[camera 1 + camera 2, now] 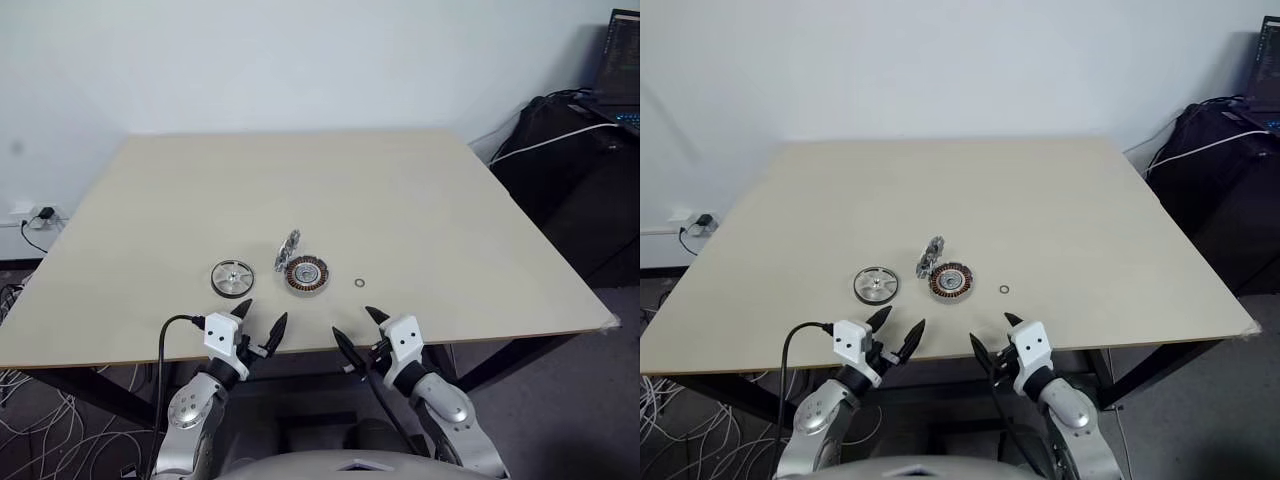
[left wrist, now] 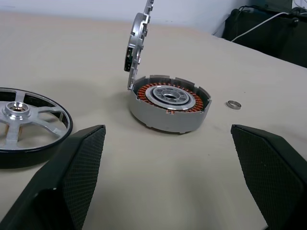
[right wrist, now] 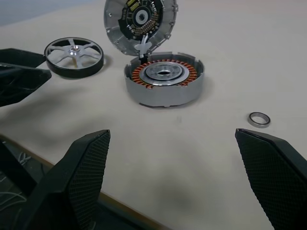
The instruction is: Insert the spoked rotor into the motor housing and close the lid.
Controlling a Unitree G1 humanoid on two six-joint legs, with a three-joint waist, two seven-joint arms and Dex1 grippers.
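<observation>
The spoked rotor (image 1: 232,277), a flat silver wheel with a dark rim, lies on the table left of the motor housing (image 1: 306,274). The housing is a grey puck with a copper winding ring and a pale centre (image 3: 164,73). Its lid (image 3: 139,21) stands upright, hinged open at the housing's far left edge. My left gripper (image 1: 259,324) hovers open at the table's near edge, just in front of the rotor. Beside it, my right gripper (image 1: 358,326) is open too, in front of the housing. Neither one touches a part.
A small washer ring (image 1: 360,284) lies right of the housing. The table (image 1: 420,200) is a wide pale board. Black bags and a white cable (image 1: 560,135) sit off its far right; wires and a wall socket (image 1: 40,215) lie to its left.
</observation>
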